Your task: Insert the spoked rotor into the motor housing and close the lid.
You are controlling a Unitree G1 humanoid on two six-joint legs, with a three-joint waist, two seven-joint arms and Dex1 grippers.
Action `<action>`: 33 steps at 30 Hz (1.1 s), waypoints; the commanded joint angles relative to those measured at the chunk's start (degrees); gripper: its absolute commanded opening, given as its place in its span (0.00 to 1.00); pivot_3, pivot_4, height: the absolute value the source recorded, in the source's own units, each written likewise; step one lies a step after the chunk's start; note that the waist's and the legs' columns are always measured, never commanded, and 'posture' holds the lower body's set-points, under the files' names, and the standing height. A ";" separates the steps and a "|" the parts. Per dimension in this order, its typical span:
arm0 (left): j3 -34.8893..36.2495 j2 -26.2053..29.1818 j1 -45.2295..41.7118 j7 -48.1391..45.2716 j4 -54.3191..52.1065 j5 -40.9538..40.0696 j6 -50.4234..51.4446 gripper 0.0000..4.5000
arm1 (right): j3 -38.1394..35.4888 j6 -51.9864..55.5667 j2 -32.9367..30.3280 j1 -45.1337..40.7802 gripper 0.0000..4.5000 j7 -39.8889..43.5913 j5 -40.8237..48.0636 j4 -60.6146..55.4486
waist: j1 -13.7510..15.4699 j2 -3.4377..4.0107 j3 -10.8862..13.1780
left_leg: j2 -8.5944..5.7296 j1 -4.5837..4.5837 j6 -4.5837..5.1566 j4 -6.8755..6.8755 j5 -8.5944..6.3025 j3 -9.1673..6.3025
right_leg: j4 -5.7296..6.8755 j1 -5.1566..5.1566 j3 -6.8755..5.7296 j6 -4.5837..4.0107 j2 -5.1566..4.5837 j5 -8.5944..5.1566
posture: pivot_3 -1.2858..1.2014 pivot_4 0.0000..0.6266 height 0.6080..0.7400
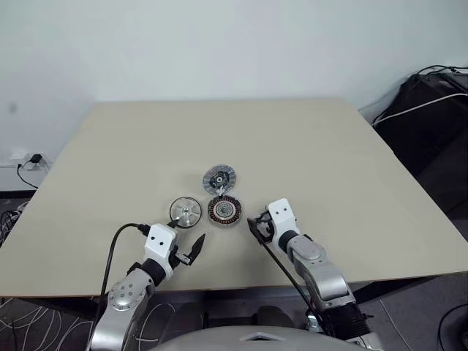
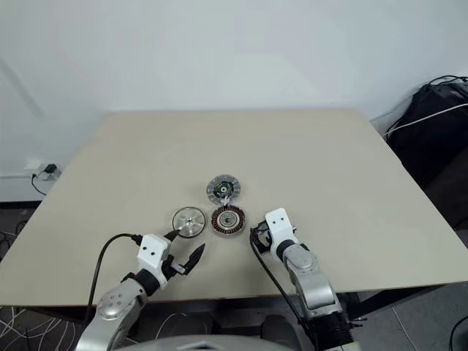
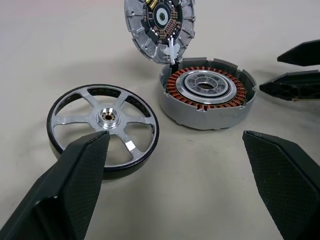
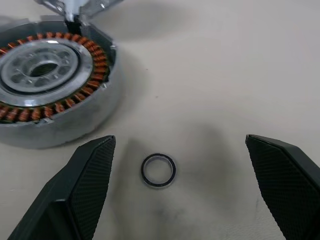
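The spoked rotor [image 1: 185, 212] lies flat on the table, shiny with a dark rim. To its right sits the motor housing [image 1: 224, 210], its copper windings facing up. The lid [image 1: 220, 178] rests just behind the housing, inner face up and tilted against the housing's far rim [image 3: 160, 27]. My left gripper [image 1: 186, 235] is open just in front of the rotor [image 3: 102, 127], with nothing between its fingers. My right gripper [image 1: 256, 228] is open to the front right of the housing [image 4: 50, 85], above a small metal ring [image 4: 158, 170] on the table.
The beige table [image 1: 329, 161] has bare surface all around the parts. A black bag with cables [image 1: 431, 110] stands off the table's right edge. A wall socket with a plug [image 1: 33, 159] is at the far left.
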 commanded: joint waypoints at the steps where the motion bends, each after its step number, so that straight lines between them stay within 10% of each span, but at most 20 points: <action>1: -0.37 -0.13 -0.49 -0.10 -2.03 0.12 -0.73 1.00 | -0.38 -0.70 0.65 -1.72 0.99 0.48 0.64 1.29 | -0.05 0.01 0.00 | 0.00 0.00 0.00 0.00 0.00 0.00 | 0.00 0.00 0.00 0.00 0.01 0.00 | 0.52 0.00 1.00; 9: -0.39 -0.19 -0.38 -0.02 -2.11 0.13 -0.70 1.00 | 0.86 -1.01 1.22 -0.95 0.99 1.28 0.40 3.53 | -0.10 0.06 -0.09 | 0.02 0.05 0.00 0.00 0.01 0.00 | 0.03 0.01 0.02 0.00 0.05 0.00 | 0.52 0.00 1.00; 18: -0.29 -0.12 -0.47 0.01 -2.00 0.20 -0.82 1.00 | 0.75 -0.56 0.97 0.83 0.37 1.11 0.60 2.42 | -0.05 0.19 -0.29 | 0.04 0.05 -0.01 0.00 0.01 -0.01 | 0.03 0.02 0.02 0.00 0.05 -0.01 | 0.52 0.00 1.00; 33: -0.50 -0.19 -0.72 -0.13 -1.75 0.20 -0.73 1.00 | 1.90 2.57 2.57 -1.68 0.37 1.72 2.07 -9.20 | -0.16 0.34 -0.26 | 0.05 0.04 -0.02 -0.02 0.01 -0.01 | 0.03 -0.03 0.04 0.10 -0.04 -0.08 | 0.52 0.00 1.00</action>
